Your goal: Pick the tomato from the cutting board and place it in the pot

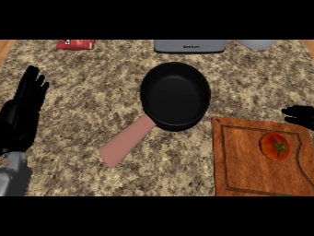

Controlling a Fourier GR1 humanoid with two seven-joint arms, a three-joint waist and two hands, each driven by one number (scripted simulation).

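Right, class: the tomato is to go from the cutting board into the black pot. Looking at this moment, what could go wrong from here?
1. The tomato is round and lies free on the cutting board; a nudge from the right hand could roll it away.
2. The pot looks shallow, so a tomato released from high up might bounce out.
3. Its pink handle points toward the robot and could be bumped, shifting the pot.

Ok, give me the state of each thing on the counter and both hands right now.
tomato: on the cutting board, not held.
pot: black, nothing inside, pink handle toward the lower left.
left hand: open, fingers up, resting at the left edge.
right hand: at the right edge beyond the board, fingers unclear, apart from the tomato.
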